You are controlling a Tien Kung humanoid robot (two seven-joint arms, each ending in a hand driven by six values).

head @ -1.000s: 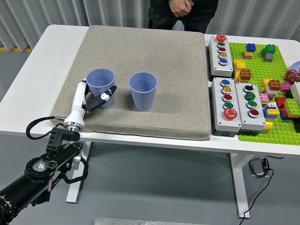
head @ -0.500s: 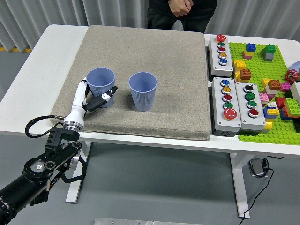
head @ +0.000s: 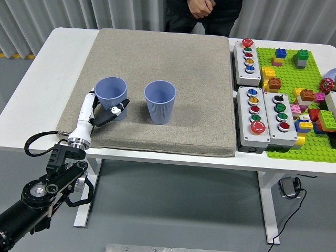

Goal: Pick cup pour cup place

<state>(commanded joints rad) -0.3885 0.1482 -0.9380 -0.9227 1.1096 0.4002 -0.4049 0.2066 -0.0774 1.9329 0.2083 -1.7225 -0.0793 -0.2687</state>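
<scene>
The left cup (head: 111, 96) is standing upright on the grey mat (head: 173, 68), near its front left corner. The left hand (head: 101, 111) is wrapping around it, white fingers (head: 90, 102) pressing its left side and the dark thumb lying across its front. The right cup (head: 160, 101) is standing upright just beside it, apart from it and untouched. The mat is lying on the white surface (head: 47, 68). To the right are sitting three button boxes (head: 254, 116) and a green baseplate (head: 304, 100) with coloured bricks. A person (head: 202, 10) is standing at the far edge, hands clasped.
</scene>
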